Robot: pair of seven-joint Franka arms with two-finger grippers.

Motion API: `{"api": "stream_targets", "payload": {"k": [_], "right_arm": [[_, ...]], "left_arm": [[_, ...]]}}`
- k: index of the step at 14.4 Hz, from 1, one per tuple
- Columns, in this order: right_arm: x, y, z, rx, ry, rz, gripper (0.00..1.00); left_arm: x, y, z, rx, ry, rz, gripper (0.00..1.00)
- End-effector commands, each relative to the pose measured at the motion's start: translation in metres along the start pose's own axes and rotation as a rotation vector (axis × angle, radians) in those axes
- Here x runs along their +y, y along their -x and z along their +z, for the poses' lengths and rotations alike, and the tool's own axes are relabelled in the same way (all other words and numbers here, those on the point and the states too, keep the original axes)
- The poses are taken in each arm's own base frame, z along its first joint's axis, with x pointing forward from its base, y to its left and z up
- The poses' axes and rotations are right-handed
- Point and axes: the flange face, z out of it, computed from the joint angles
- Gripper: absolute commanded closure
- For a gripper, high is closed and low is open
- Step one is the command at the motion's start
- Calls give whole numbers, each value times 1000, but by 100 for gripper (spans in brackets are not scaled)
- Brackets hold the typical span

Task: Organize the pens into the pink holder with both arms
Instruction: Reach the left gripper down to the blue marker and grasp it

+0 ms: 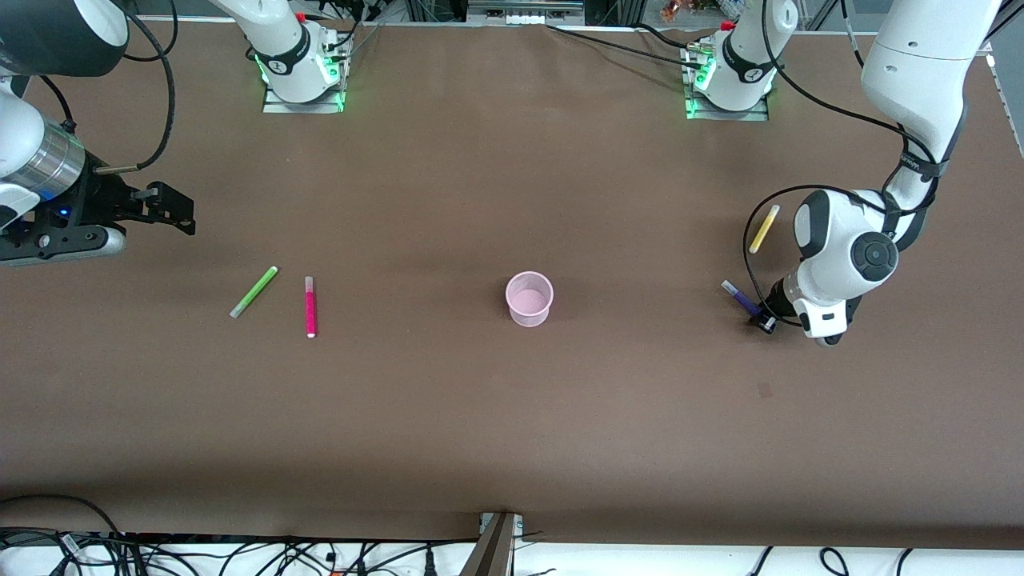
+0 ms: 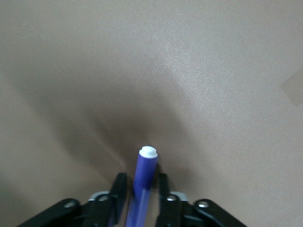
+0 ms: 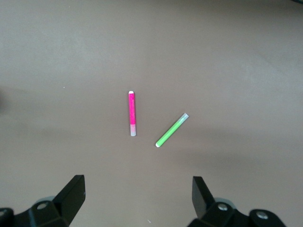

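The left end effector (image 1: 760,318) is closing on the slim dark purple marker pen (image 1: 741,298) at the desk (image 1: 512,416), ready to lift toward the pale pink translucent cup (image 1: 529,298) at nine o'clock. The right end effector (image 1: 172,210) waits, fingers apart, above the green marker (image 1: 254,291) and magenta marker (image 1: 310,306).

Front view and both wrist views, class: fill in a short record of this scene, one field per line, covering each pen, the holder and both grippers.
pink holder: upright at mid-table, no pen in it
purple pen: between the jaws of the left gripper, which are closing on it, down at the table
yellow pen: lying on the table, farther from the front camera than the purple pen
green pen: lying toward the right arm's end
magenta pen: lying beside the green pen, apart from it
right gripper: jaws open, up over the table, holding nothing
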Motion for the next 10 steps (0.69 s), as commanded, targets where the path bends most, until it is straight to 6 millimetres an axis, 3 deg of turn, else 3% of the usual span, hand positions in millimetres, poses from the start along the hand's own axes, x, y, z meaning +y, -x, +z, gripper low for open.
{"api": "stream_targets", "payload": {"k": [1,6,8,10], "right_arm": [[2,3,-1,-1,9,-8,0],[2,3,-2,1,9,-8,0],[-1,3,-3,2,9,-13,0],[-2,3,-4,5,9,-14,0]], "left_arm": [[0,-1,-2,20,0,9,76],[1,-1,-2,20,0,9,75],[2,-2,-4,23,2,19,99],[5,-3,-12,30,10,25,100]]}}
